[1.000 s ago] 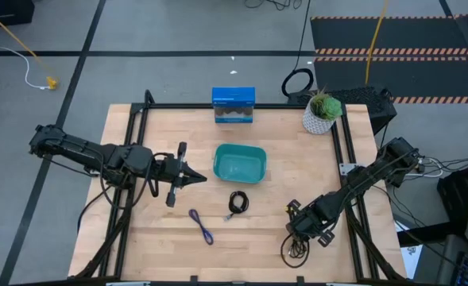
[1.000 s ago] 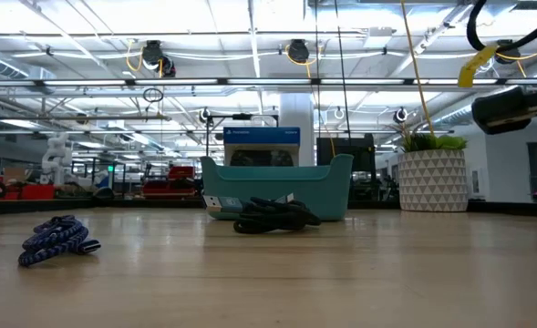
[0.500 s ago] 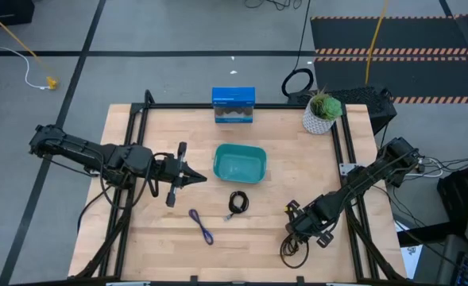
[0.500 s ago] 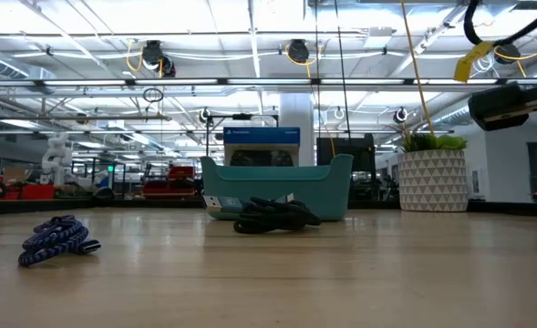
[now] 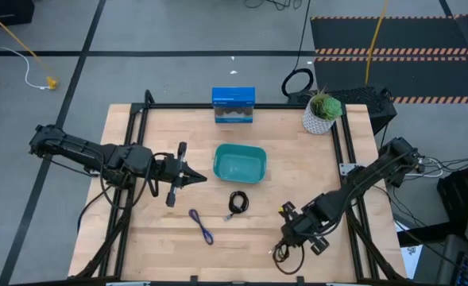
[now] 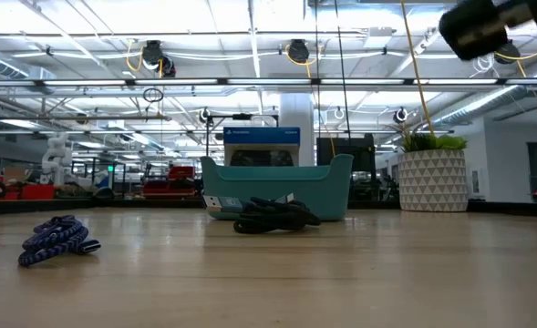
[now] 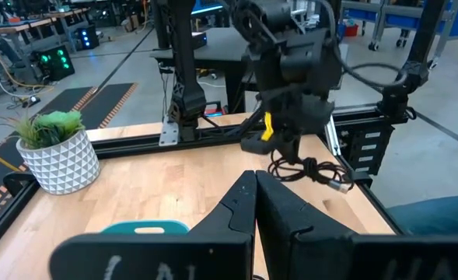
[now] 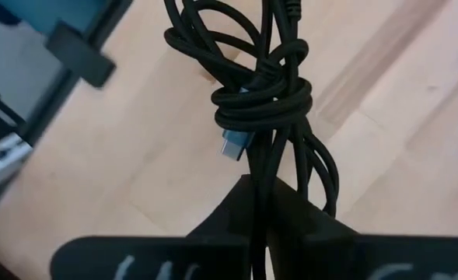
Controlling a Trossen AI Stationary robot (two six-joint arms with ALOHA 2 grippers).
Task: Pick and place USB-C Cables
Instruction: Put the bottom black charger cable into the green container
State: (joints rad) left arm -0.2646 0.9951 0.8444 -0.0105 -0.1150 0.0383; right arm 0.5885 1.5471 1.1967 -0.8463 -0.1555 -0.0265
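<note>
The right gripper [image 5: 288, 242] sits toward 5 o'clock on the table [image 5: 162, 230], its 2 fingers [image 8: 291, 229] pressed together on the elongated black cable [image 8: 263, 117]. In the right wrist view the strands run straight between the fingertips and extend beyond them; a knot wraps the middle of the bundle and a small metallic plug pokes out just beside it. Whether the cable touches the wood or hangs just above it cannot be told.

The high view shows only a dark tangle at the gripper's tip, near the table's front edge. The left wrist view gives more: the same cable [image 7: 310, 169] dangles as a loose looped bundle beneath the right arm's gripper [image 7: 284, 148], with a connector end trailing off to one side. The low view misses this cable entirely.

The coiled black cable [image 5: 237, 202] lies on the wood just at 6 o'clock from the teal bin [image 5: 239, 163]; in the low view it is a low braided heap [image 6: 273, 216] in front of the bin [image 6: 336, 187]. The blue-purple cable [image 5: 201, 226] lies stretched diagonally at 7 o'clock from the bin, well apart from both grippers, and looks like a woven clump [image 6: 56, 239] at table level.

The left gripper [image 5: 195, 177] waits at 9 o'clock from the bin, fingertips [image 7: 236, 204] closed together on nothing.
</note>
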